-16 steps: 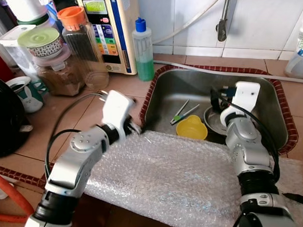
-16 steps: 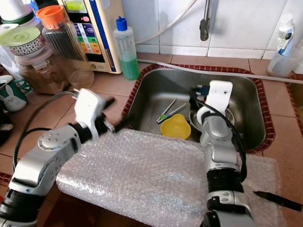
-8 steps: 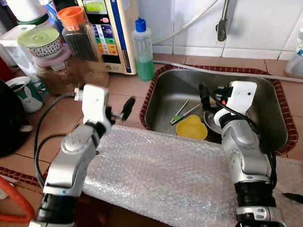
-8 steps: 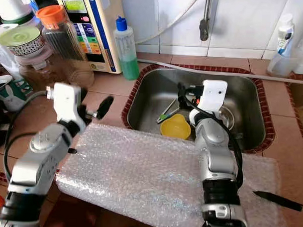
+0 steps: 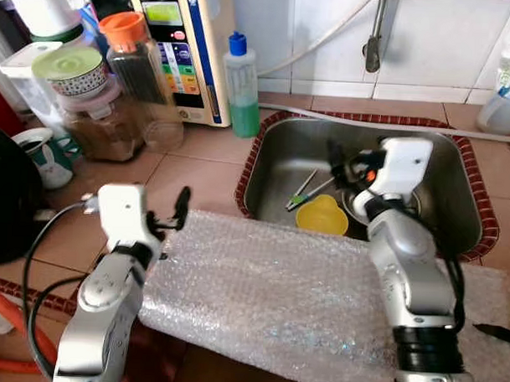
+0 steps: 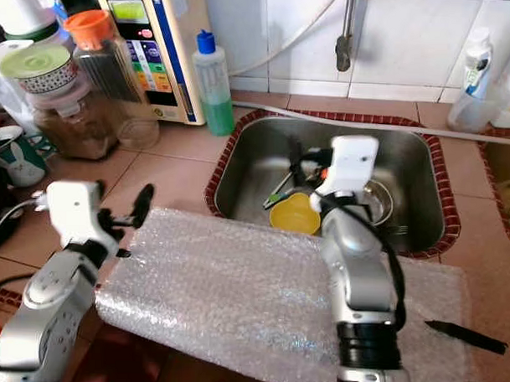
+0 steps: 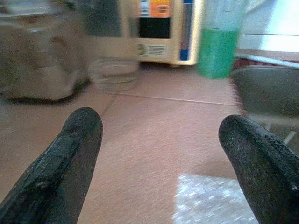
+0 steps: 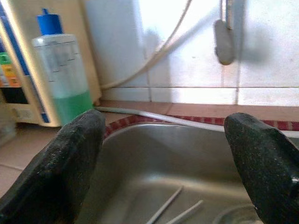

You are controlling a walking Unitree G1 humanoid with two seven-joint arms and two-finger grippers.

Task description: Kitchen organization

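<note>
A sheet of bubble wrap [image 5: 294, 284] lies on the tiled counter in front of the steel sink [image 5: 444, 168]. In the sink are a yellow bowl [image 5: 322, 216], a steel bowl [image 6: 377, 198] and thin utensils [image 5: 308, 188]. My left gripper [image 5: 175, 212] is at the sheet's left edge, open, with nothing between its fingers [image 7: 70, 158]. My right gripper [image 5: 344, 163] hangs over the sink above the yellow bowl. It is open and empty, with its fingers [image 8: 70, 163] wide apart.
A green soap bottle [image 5: 242, 86], a water appliance [image 5: 180, 46], several jars [image 5: 138, 65] and a rabbit mug [image 5: 40, 157] crowd the counter's back left. A tap [image 5: 375, 40] hangs over the sink. A black knife [image 6: 468, 335] lies at the sheet's right end.
My left arm has drawn back leftward from the sink's corner to the sheet's left edge. My right gripper has shifted a little left over the sink.
</note>
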